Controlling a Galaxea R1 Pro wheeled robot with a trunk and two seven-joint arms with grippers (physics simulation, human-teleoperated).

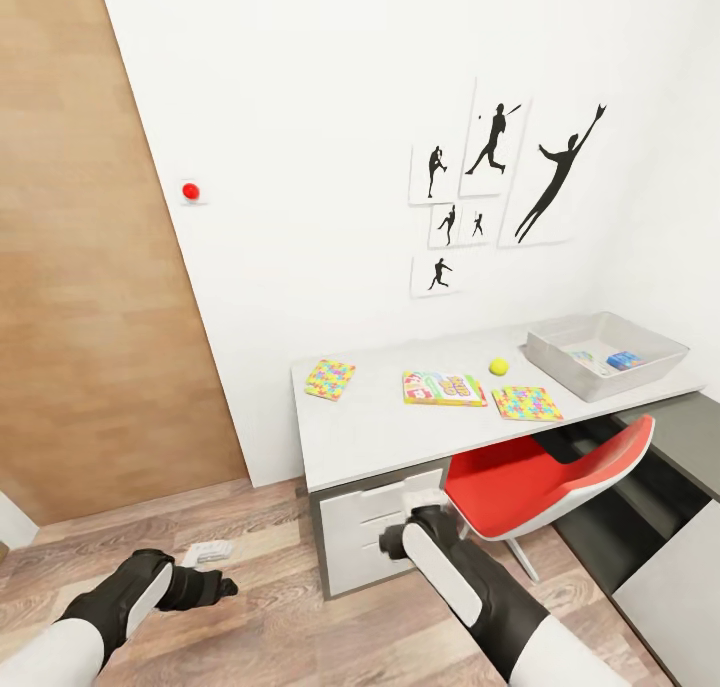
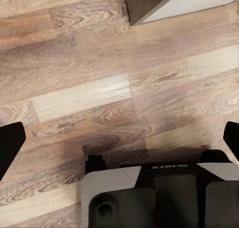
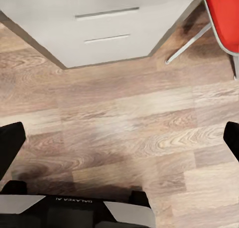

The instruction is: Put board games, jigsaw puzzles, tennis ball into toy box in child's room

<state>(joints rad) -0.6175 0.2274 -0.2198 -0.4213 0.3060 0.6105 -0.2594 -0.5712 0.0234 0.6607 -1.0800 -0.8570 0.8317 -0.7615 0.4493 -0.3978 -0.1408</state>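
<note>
Both grippers hang low over the wood floor [image 1: 270, 607], well short of the desk [image 1: 400, 427], and both are empty. Left gripper [image 1: 205, 587] sits at about 7 o'clock in my head view; its wrist camera shows the two dark fingertips spread wide apart at the frame's sides with only floorboards between them, so it is released. Right gripper [image 1: 400, 539] sits at about 6 o'clock, just in front of the white drawers [image 3: 99, 29]; its wrist view likewise shows fingers splayed with bare floor between, released too.

What the coming move turns on: everything I need lies up and away at 12 to 2 o'clock. On the desk, from 12 toward 2, are one jigsaw puzzle [image 1: 330, 378], the SKIP-BO board game [image 1: 444, 388] with its long axis running along the desk's length, the tennis ball [image 1: 498, 366] just beyond it, and the second jigsaw puzzle [image 1: 526, 403]. The toy box [image 1: 575, 377] stands farthest, at 2 o'clock, with a small blue box [image 1: 624, 360] already in it.

I judge my right arm the nearer one to all of these. A red chair [image 1: 545, 482] stands between it and the second puzzle. Both forearms point down and forward, elbows bent, neither raised to desk height.
</note>
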